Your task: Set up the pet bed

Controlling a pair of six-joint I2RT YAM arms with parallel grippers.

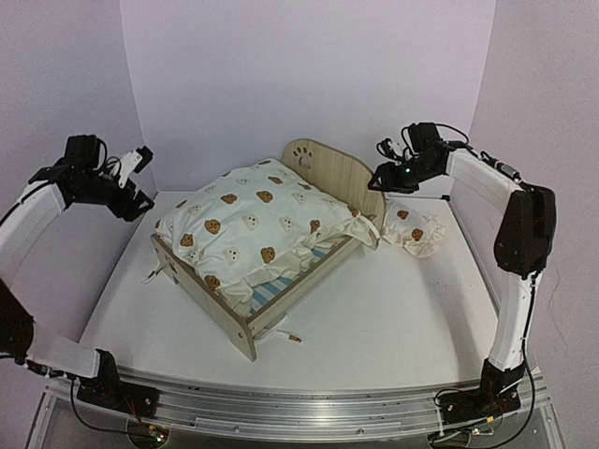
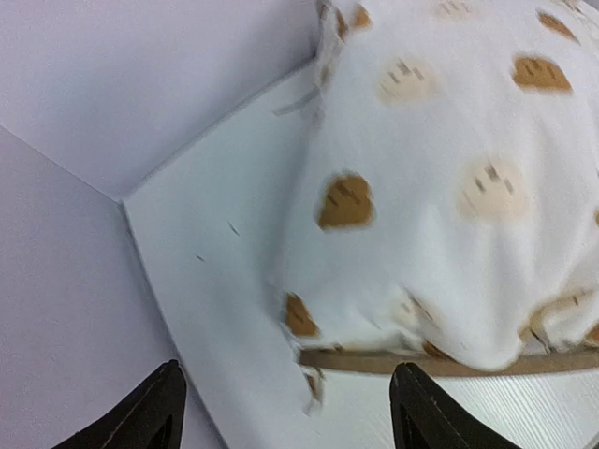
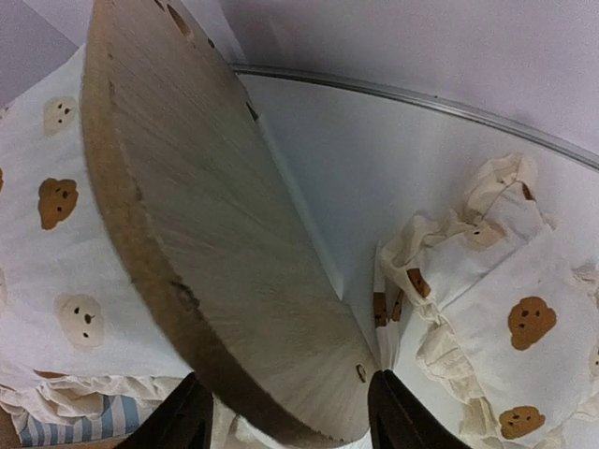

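Left hand (image 2: pixel 288 379) released, beside pet bed (image 1: pixel 253 224); right hand (image 3: pixel 285 398) astride headboard (image 3: pixel 206 215), grip unclear.

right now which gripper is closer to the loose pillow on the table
Right. The right gripper hangs by the headboard's right end, with the pillow on the table just beyond it. The left gripper is across the whole bed, past its far left corner.
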